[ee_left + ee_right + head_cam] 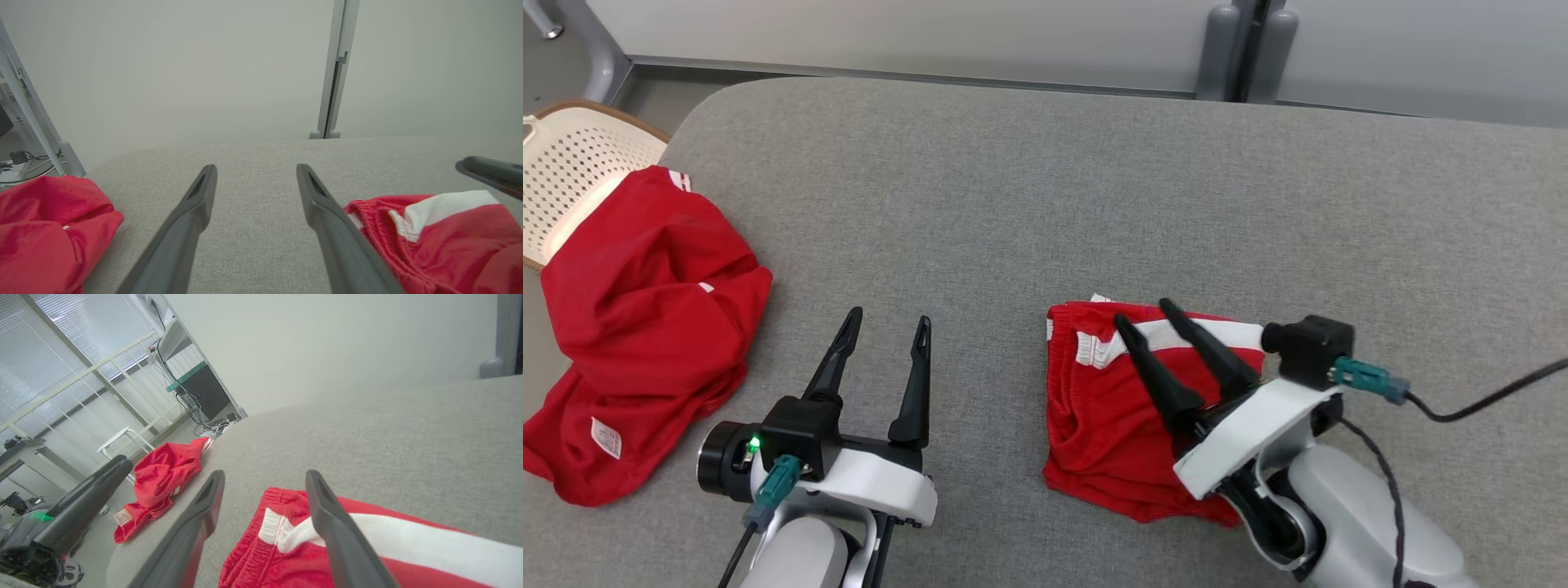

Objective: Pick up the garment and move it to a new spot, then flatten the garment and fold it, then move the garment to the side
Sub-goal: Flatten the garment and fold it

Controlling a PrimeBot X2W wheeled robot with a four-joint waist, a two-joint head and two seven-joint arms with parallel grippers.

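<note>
A folded red garment (pixel 1094 425) with a white stripe lies on the grey table, right of centre; it also shows at the lower right of the left wrist view (pixel 449 241) and along the bottom of the right wrist view (pixel 253 559). My right gripper (pixel 1142 312) hovers over its far end, open, fingers apart with nothing between them (pixel 265 473). Well to the garment's left, my left gripper (pixel 889 317) stands open over bare table (pixel 256 167).
A second red garment (pixel 645 327), crumpled, lies at the table's left edge, partly hanging off it. Behind it a cream perforated basket (pixel 572 171) stands off the table. The grey table (pixel 1013 188) has bare cloth across its middle and back.
</note>
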